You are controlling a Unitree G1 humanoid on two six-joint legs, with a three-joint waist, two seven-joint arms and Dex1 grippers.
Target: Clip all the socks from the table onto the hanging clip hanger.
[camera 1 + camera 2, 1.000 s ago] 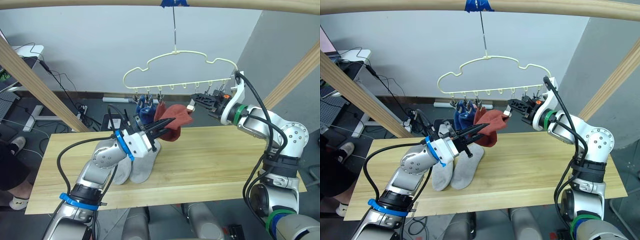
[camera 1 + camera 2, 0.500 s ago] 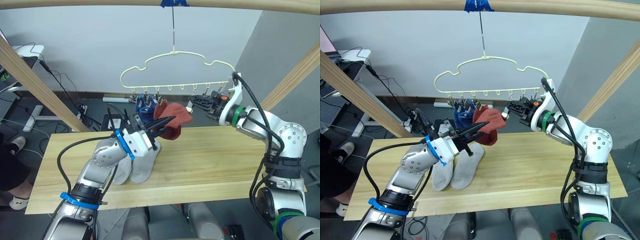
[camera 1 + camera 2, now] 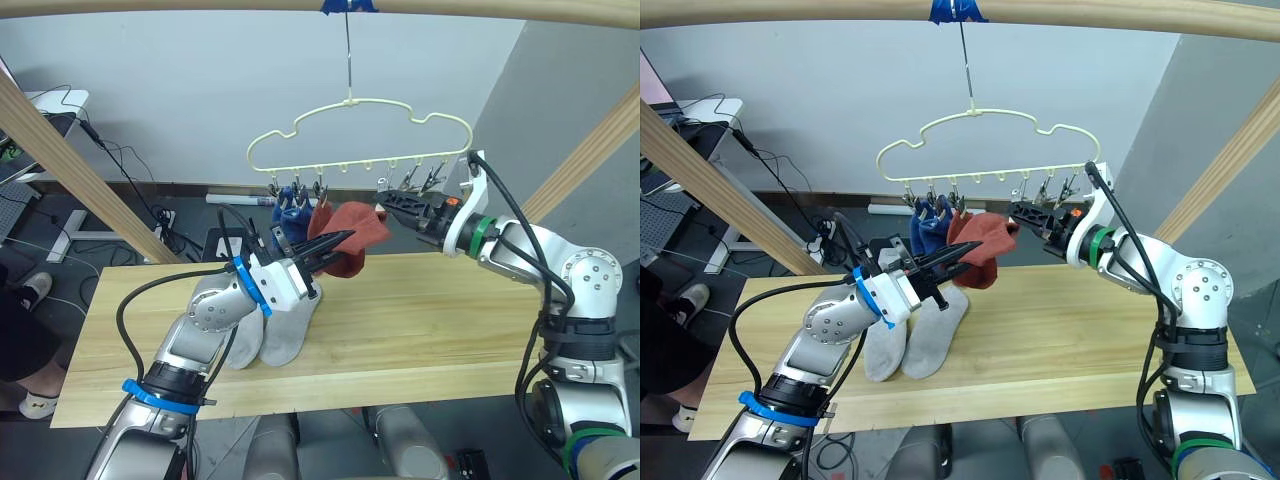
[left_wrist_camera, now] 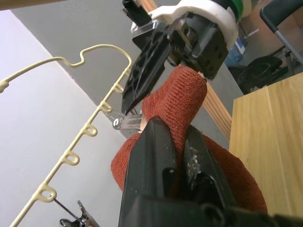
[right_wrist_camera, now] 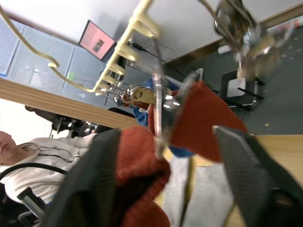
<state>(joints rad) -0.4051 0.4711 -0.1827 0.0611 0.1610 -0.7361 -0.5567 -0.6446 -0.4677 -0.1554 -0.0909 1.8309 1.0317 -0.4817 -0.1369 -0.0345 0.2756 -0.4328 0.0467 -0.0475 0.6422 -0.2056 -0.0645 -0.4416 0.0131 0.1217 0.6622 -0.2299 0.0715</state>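
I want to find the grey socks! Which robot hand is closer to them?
Left. The left gripper is up well above the grey socks on the table; the right gripper is farther off, by the clip hanger.

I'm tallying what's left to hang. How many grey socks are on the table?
2. Both grey socks lie side by side on the table, under the left hand, which holds a red sock. Others may be hidden.

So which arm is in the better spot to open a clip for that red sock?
Probably the right. Its gripper sits open just under the clip hanger, around a hanging clip, while the left gripper is shut on the red sock, holding it up below the clips.
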